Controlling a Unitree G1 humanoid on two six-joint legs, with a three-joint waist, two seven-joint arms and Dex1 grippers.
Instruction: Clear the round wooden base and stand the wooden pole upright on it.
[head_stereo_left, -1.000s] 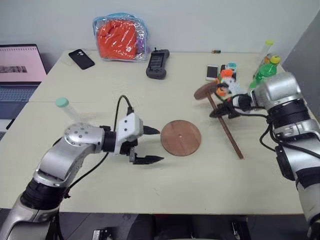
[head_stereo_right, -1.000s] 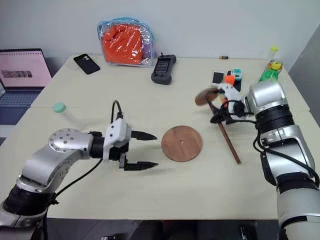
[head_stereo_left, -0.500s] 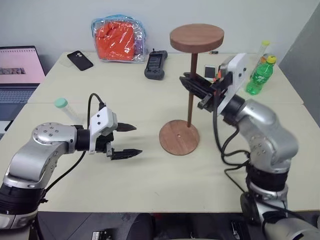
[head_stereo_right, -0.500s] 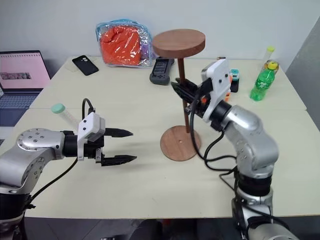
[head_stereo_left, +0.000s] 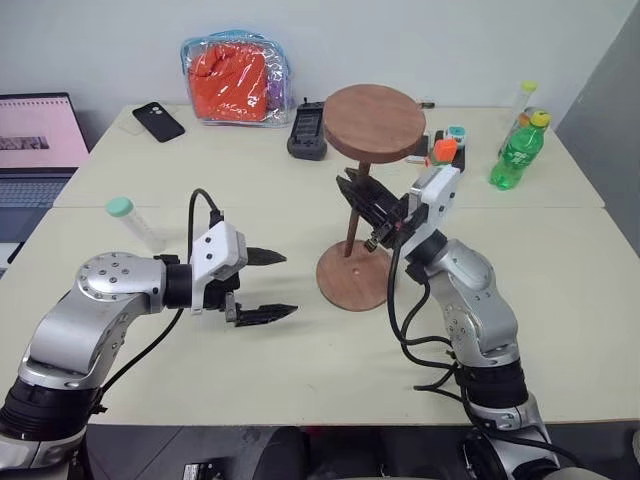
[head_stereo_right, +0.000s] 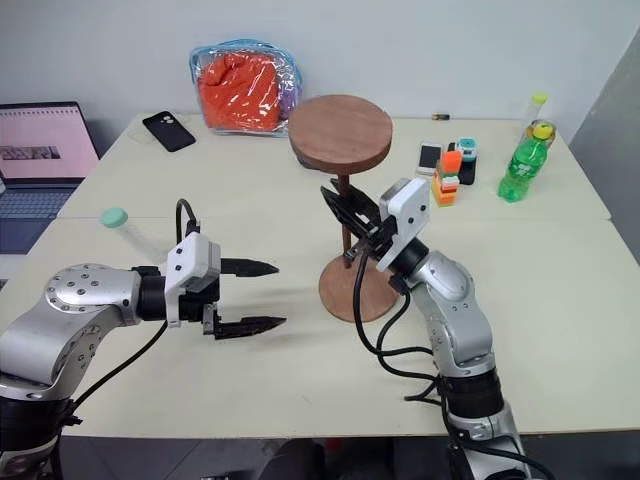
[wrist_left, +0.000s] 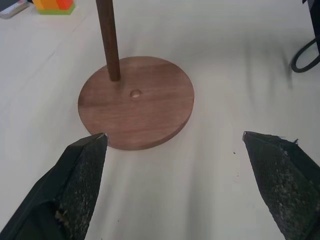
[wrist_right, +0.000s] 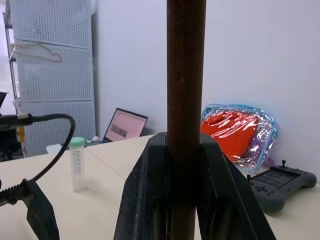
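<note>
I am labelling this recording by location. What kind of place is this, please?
Probably an office or a lab. A plain pale table stands against a bare wall, with an open laptop at one side and phones, a handheld controller and a green bottle near the wall.

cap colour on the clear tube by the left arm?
Teal-green cap on the clear tube; it shows best in the left eye view.

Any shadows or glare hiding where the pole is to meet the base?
Left wrist view: no glare; soft shadows streak the table beside the round wooden base, yet the foot of the wooden pole reads clearly, held above the base beside the centre hole. Left eye view: even light, no glare on the base.
</note>
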